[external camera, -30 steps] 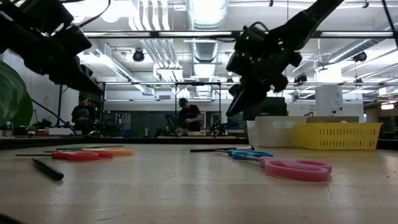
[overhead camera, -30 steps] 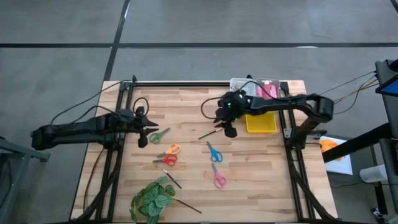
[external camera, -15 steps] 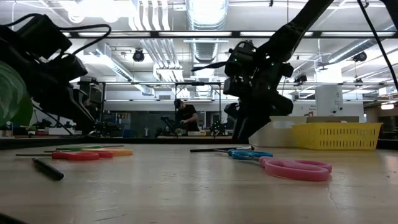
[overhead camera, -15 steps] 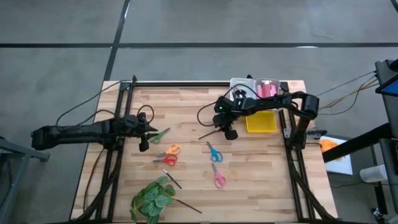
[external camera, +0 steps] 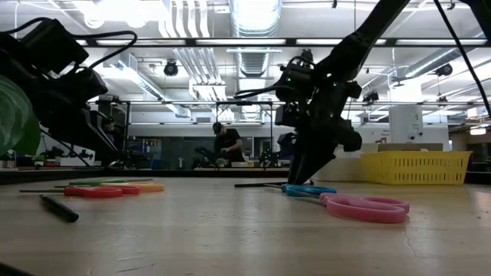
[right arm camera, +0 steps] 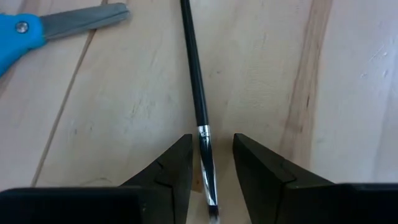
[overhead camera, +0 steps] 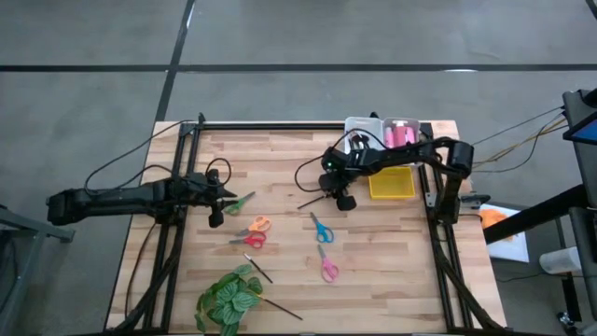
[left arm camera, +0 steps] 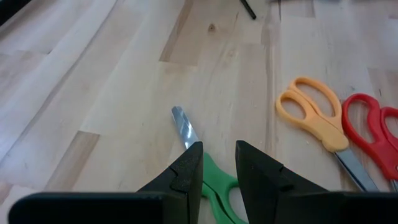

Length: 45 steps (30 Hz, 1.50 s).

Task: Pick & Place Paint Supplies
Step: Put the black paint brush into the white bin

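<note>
In the right wrist view a thin black brush [right arm camera: 198, 93] lies flat on the wood, and my right gripper [right arm camera: 212, 143] stands open with one finger on each side of its metal ferrule. The high view shows that brush [overhead camera: 311, 201] beside the gripper [overhead camera: 328, 191]. My left gripper [left arm camera: 219, 152] is open low over the green scissors [left arm camera: 214, 180], whose blade [left arm camera: 182, 127] sticks out ahead of the fingers. Those scissors [overhead camera: 240, 202] lie at the table's left. Pink tubes [overhead camera: 401, 134] sit in a white bin at the far right.
Orange scissors [overhead camera: 258, 224], red scissors [overhead camera: 250, 240], blue scissors [overhead camera: 322, 228] and pink scissors [overhead camera: 327, 267] lie mid-table. A yellow basket [overhead camera: 392, 184] stands at the right. A green leafy plant [overhead camera: 226, 299] and two more brushes [overhead camera: 258, 269] lie near the front edge.
Both grippers have come down toward the table. My right gripper has tipped steeper and sunk over the black brush, its fingertips now close to the wood. My left gripper dropped early in the second and then held still. Nothing on the table has moved.
</note>
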Tool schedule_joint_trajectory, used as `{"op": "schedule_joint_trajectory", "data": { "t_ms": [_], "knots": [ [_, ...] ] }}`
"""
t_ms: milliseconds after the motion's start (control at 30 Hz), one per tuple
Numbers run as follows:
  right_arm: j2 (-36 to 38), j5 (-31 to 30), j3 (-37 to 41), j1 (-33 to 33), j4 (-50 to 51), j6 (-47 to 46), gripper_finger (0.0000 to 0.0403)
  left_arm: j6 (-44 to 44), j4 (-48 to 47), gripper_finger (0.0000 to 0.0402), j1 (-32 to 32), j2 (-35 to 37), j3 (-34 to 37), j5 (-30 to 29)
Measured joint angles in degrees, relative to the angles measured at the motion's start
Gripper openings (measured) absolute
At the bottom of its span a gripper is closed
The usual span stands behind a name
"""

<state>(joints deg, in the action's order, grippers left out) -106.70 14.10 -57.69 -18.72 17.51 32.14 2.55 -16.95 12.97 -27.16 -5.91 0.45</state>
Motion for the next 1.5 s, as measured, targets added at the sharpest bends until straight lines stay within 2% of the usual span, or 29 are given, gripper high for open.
{"op": "schedule_joint_trajectory", "data": {
  "t_ms": [100, 200, 300, 400, 1033, 1300, 1500],
  "knots": [
    [0.36, -3.93, 0.02, 0.8, 0.14, 0.02, 0.0108, 0.0, 0.0, 0.0097, 0.0, 0.0, 0.0, 0.0],
    [0.36, -5.46, 0.03, 1.44, 0.26, 0.02, 0.0085, 0.0, 0.0, 0.0097, 0.0, 0.0, 0.0, 0.0],
    [0.36, -5.34, 0.2, 2.02, 0.23, 0.0, 0.0048, 0.0, 0.0, 0.0097, 0.0, 0.0, 0.0, 0.0],
    [0.34, -2.72, 0.37, 1.95, 0.21, -0.05, 0.0018, 0.0, -0.01, 0.0097, 0.0, 0.0, 0.0, 0.0],
    [2.23, -2.54, 0.82, 1.97, 0.89, -4.57, 0.002, 0.0, -0.04, 0.0097, 0.0, 0.0, -0.04, 0.0],
    [8.37, -2.48, 0.81, 1.77, 0.64, -11.04, 0.002, 0.0, -0.04, 0.0097, 0.0, 0.0, -0.07, 0.0],
    [15.23, -2.31, 0.72, 0.43, 0.66, -20.69, 0.002, 0.01, -0.06, 0.0097, 0.0, 0.0, -0.07, 0.0]
  ]
}}
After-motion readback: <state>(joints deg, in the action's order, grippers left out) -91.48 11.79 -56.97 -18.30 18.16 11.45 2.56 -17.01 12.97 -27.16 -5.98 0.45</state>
